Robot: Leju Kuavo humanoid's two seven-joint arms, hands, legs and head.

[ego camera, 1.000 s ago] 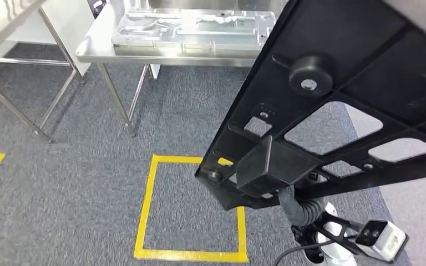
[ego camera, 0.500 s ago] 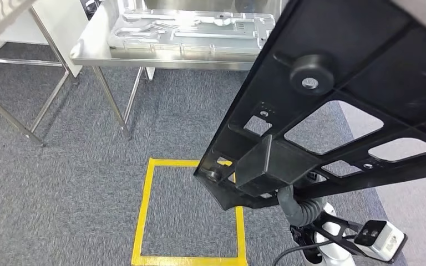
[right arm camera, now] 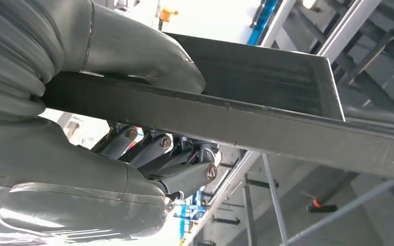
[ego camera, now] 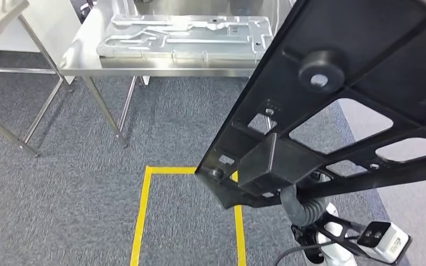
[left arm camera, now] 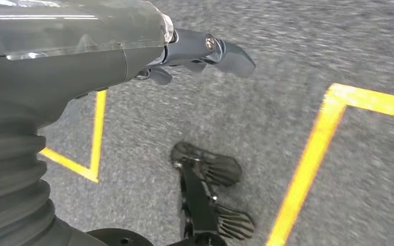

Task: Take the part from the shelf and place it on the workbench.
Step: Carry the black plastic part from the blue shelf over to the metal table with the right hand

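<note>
**Black part carried toward the steel table**

Across the right of the head view, the black part [ego camera: 344,100] hangs tilted above grey carpet [ego camera: 61,183], with the table [ego camera: 144,65] far left.

Left wrist view: the left robot hand [left arm camera: 195,51] holds nothing, fingers loosely extended.

Right wrist view: the right robot hand [right arm camera: 149,148] clamps the part's edge between thumb and fingers.

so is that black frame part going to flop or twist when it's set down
Probably stiff: the black frame part shows ribs and holds straight. Its cut-outs suggest it is light. Gripped at one edge by the right hand, it may swing.
</note>
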